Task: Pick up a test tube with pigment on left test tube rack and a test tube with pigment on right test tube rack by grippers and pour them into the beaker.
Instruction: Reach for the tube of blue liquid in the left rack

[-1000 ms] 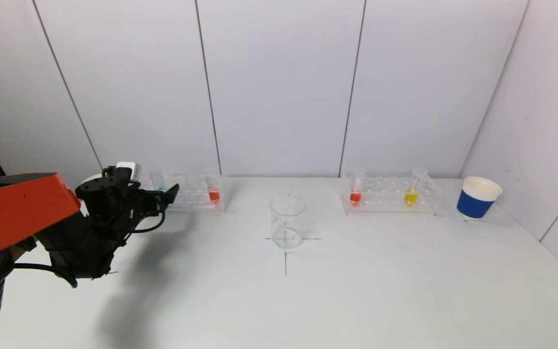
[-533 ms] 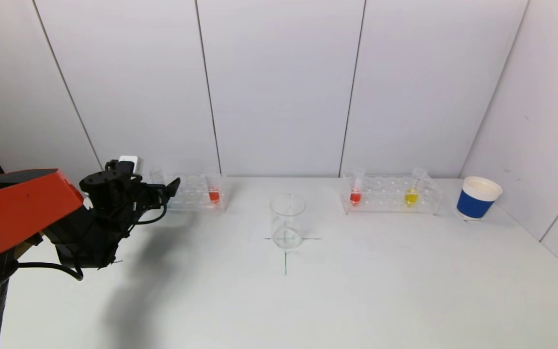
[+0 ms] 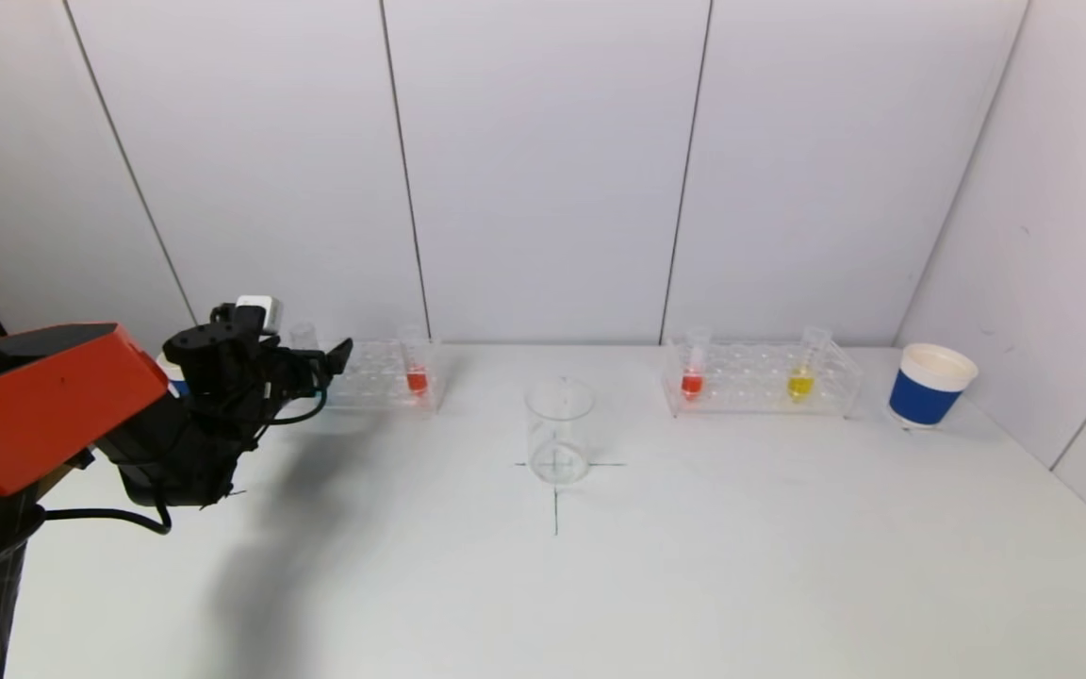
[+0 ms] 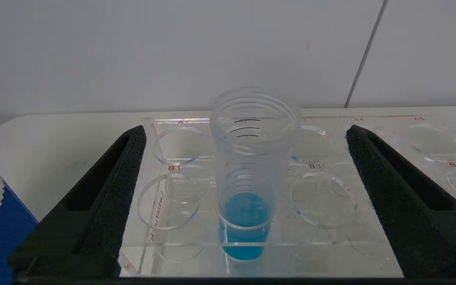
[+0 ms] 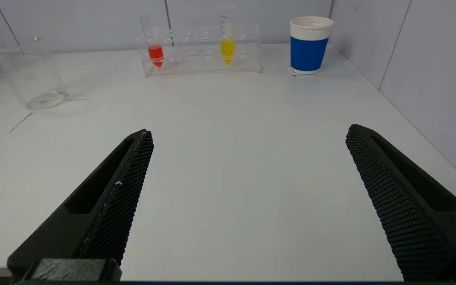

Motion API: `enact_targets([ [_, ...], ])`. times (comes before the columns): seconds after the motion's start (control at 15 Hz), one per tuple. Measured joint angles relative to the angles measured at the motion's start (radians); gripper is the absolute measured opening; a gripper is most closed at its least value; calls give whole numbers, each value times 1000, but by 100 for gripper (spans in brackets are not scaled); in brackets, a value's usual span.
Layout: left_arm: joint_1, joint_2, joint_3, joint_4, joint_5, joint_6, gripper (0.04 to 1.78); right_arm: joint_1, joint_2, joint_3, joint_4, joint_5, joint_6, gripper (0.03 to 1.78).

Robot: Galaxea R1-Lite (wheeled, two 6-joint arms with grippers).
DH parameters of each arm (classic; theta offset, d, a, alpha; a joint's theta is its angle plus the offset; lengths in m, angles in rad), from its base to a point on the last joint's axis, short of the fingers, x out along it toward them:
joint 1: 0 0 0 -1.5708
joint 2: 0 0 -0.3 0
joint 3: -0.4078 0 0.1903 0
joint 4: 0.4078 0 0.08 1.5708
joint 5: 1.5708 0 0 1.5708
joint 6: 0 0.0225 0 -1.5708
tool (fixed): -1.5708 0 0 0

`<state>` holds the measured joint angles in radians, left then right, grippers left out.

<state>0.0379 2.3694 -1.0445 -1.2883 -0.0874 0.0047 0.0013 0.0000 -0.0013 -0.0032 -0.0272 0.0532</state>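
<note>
Left gripper [image 4: 244, 138] is hovering at the left end of the left test tube rack [image 3: 375, 375], left-centre of the head view, w/ fingers spread wide and gripping nothing. In the left wrist view the blue-pigment tube [image 4: 247, 178] is standing upright in the rack's front row, centred between the two black fingers [image 4: 105, 190] but not touching either. A red-pigment tube [image 3: 417, 370] is sitting at that rack's right end.

The beaker [image 3: 559, 430] is standing mid-frame on a drawn cross mark, apparently w/o any pigment in it. The right test tube rack [image 3: 760, 379], right of centre, is holding another red tube [image 3: 692, 375] and a yellow tube [image 3: 801, 375].

Right gripper [image 5: 247, 174] isn't in the head view; its wrist view is showing the fingers wide apart over bare table [image 5: 232, 138], well short of the right rack, holding nothing. A blue-and-white paper cup [image 3: 931, 385] is standing far right.
</note>
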Motion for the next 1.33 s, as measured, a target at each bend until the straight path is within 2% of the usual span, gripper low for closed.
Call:
enact_targets([
  [0.93,-6,26,-43,-3,8,0,176,0,0,0,0,0,0,177],
  [1.13,-6,35,-37,-42,8,3,176,0,0,0,0,0,0,177],
  [1.33,-6,59,-20,-141,10,12,176,0,0,0,0,0,0,177],
])
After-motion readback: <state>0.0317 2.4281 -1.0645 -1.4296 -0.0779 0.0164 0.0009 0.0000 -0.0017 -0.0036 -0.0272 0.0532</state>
